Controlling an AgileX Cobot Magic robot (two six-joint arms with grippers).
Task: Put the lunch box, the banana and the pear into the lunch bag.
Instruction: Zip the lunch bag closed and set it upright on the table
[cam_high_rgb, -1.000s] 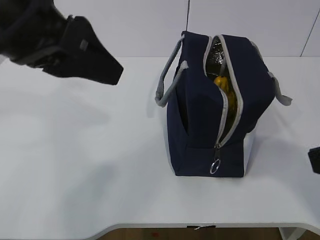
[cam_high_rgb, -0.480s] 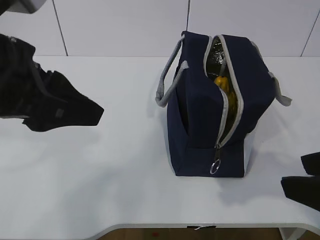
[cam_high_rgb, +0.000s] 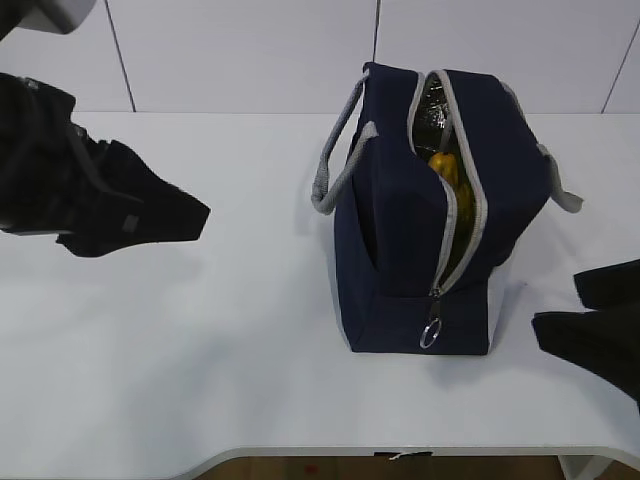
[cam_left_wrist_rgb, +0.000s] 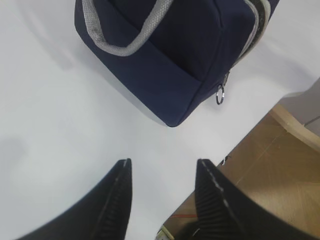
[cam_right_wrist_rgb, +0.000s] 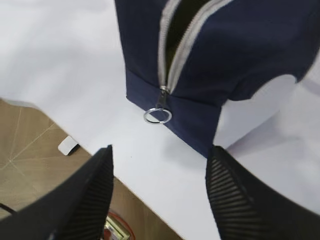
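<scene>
We see a navy-blue lunch bag (cam_high_rgb: 400, 250) with grey handles, a grey zipper, a silver ring pull (cam_high_rgb: 431, 333) and a white lower corner patch. Inside the bag's silver foil lining shows something yellow-orange (cam_high_rgb: 447, 170). Beneath the bag, the table (cam_high_rgb: 200, 330) is white.

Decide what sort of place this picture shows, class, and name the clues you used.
Probably a robot test bench in a lab, not a kitchen: a bare white table, plain white panelled wall behind, and two black robot arms beside a single lunch bag, the left claw empty.
</scene>
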